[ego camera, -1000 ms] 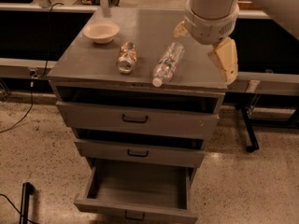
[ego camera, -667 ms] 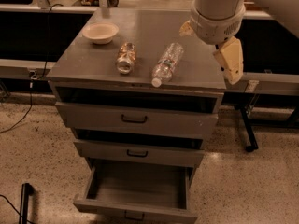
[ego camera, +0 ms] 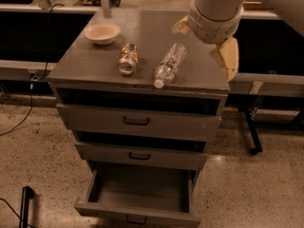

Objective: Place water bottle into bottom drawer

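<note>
The water bottle [ego camera: 170, 64] lies on its side on the grey cabinet top [ego camera: 85, 65], with its white cap toward the front edge. My gripper [ego camera: 204, 49] hangs over the top's right side, just right of the bottle and above it. It is open and empty: one tan finger [ego camera: 228, 58] shows on the right and the other [ego camera: 180, 26] on the left. The bottom drawer [ego camera: 140, 194] is pulled out and its inside is bare. Its black handle [ego camera: 136, 219] is at the lower edge of the view.
A brown-orange labelled jar [ego camera: 127, 58] lies left of the bottle. A pale bowl [ego camera: 101, 32] stands at the back left of the top. The two upper drawers [ego camera: 137, 121] are slightly ajar. A black stand foot [ego camera: 251, 137] is on the floor at the right.
My gripper has barely moved over the cabinet's right side. The bottle, jar, bowl and drawers have not moved.
</note>
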